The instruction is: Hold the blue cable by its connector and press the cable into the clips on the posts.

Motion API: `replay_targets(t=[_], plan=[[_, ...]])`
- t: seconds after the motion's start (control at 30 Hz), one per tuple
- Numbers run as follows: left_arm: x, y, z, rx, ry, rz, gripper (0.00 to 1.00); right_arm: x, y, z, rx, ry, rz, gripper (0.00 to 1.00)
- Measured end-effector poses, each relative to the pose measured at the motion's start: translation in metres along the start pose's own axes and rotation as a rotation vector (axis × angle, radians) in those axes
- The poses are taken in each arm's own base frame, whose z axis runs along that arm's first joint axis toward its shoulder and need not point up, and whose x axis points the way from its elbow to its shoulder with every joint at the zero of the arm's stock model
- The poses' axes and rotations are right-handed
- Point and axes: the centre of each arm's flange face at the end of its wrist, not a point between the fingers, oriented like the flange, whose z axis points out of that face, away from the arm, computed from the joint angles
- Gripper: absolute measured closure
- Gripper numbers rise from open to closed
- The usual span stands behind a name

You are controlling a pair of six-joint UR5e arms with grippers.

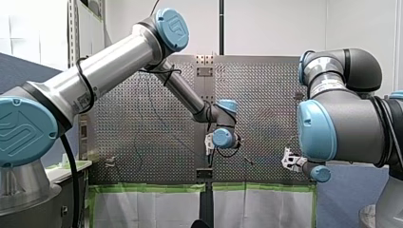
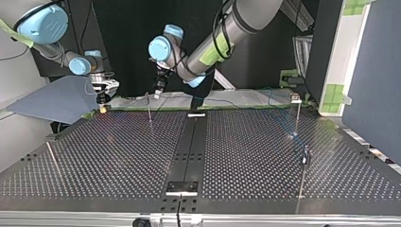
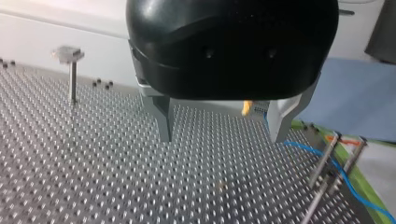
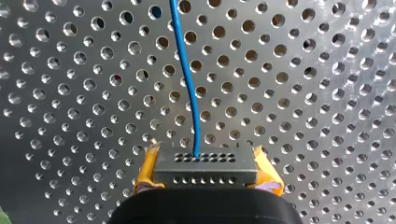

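Clenched in the yellow-padded right gripper [image 4: 205, 171], upper left of the top view: grey perforated connector block [image 4: 205, 161], with thin blue cable [image 4: 187, 74] leading ahead over the perforated metal table [image 4: 303, 93]. Probably calls for keeping the cable taut and lining it over each clip on the slim metal posts [image 3: 325, 163] before pressing down. Black left gripper [image 3: 224, 130]: metal fingers apart, empty.

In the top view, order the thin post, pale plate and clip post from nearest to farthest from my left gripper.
1. Thin post, just beside the left gripper, toward the view's left.
2. Pale plate, at the centre strip's far end.
3. Clip post, far off at the view's right.
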Motion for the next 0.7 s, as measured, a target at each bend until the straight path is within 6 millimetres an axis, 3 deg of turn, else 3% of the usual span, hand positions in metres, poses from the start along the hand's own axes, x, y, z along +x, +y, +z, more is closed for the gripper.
replay_targets(t=[0.7], plan=[[-0.039, 0.046, -0.069, -0.115, 0.147, 0.082, 0.0, -0.001, -0.001, 0.0, -0.006, -0.003, 0.0, 1.0]])
